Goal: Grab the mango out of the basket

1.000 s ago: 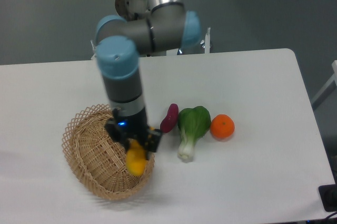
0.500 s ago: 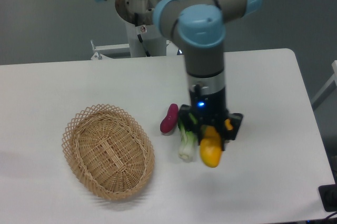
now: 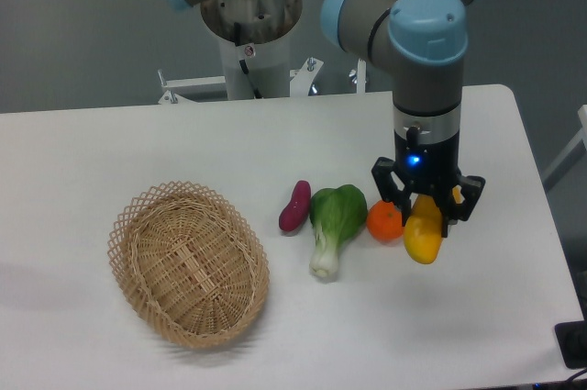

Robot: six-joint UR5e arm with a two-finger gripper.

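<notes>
Here the gripper (image 3: 425,209) is pinching the mango (image 3: 422,237) between its two fingers, near the right edge of the table (image 3: 110,142). The upper part of the mango is hidden behind the fingers, so only its lower yellow end can be seen, and this end hangs well above the table. In the picture the orange (image 3: 385,221) lies just beside the mango on its left; the finger on the picture's left covers a part of it, and the two fruits do not touch. Next to the orange lies a green leafy vegetable (image 3: 334,222), then a small purple vegetable (image 3: 294,206). The basket (image 3: 188,261) stands well apart, toward the front left corner. The top of the arm (image 3: 424,32) is cut off by the picture's upper border.
</notes>
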